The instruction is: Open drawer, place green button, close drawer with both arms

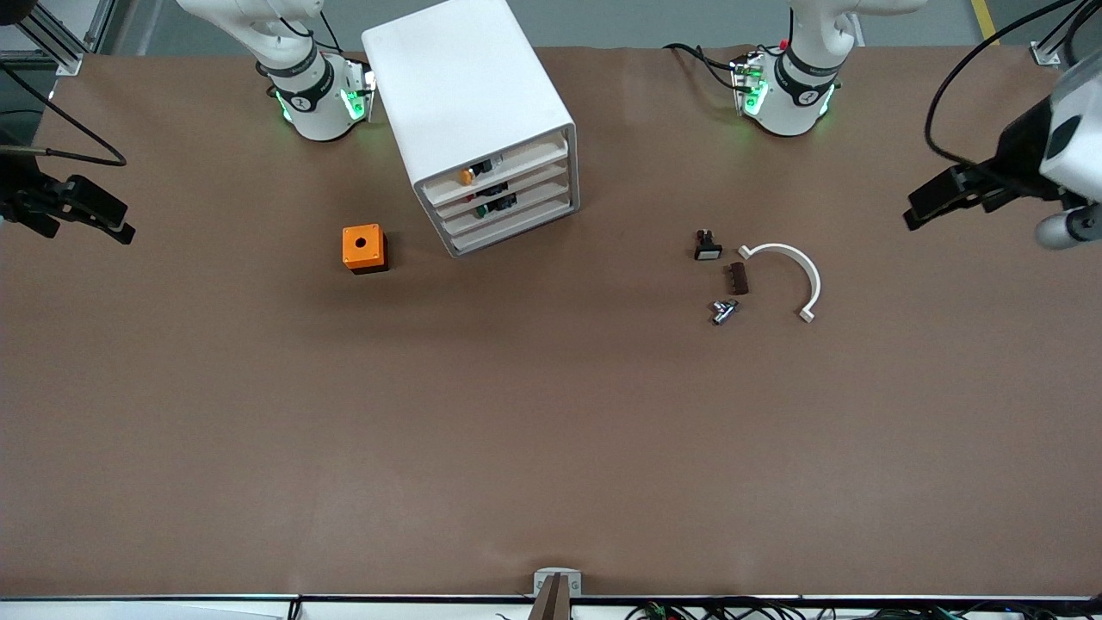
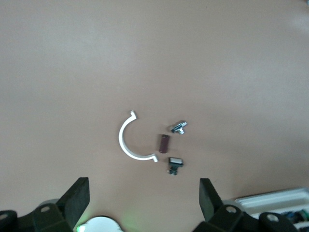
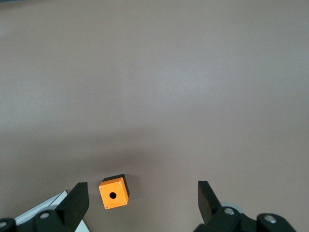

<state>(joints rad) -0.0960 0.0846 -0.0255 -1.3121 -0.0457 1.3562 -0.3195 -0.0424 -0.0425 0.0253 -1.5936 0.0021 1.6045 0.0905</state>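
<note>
The white drawer cabinet (image 1: 469, 95) stands near the robots' bases, closer to the right arm's base, with all its drawers pushed in. A green-capped button (image 1: 484, 207) shows at the front of a lower drawer, below an orange-capped one (image 1: 467, 176) and a black part (image 1: 491, 190). My left gripper (image 1: 914, 215) is open and empty, up at the left arm's end of the table; its wrist view shows it (image 2: 143, 188) above small parts. My right gripper (image 1: 120, 228) is open and empty at the right arm's end; its wrist view shows it (image 3: 141, 191) high above the table.
An orange box with a hole (image 1: 364, 248) (image 3: 114, 194) sits beside the cabinet. Toward the left arm's end lie a black-and-white switch part (image 1: 708, 247), a brown piece (image 1: 738, 278), a metal part (image 1: 724, 311) and a white arc (image 1: 788, 267) (image 2: 130, 145).
</note>
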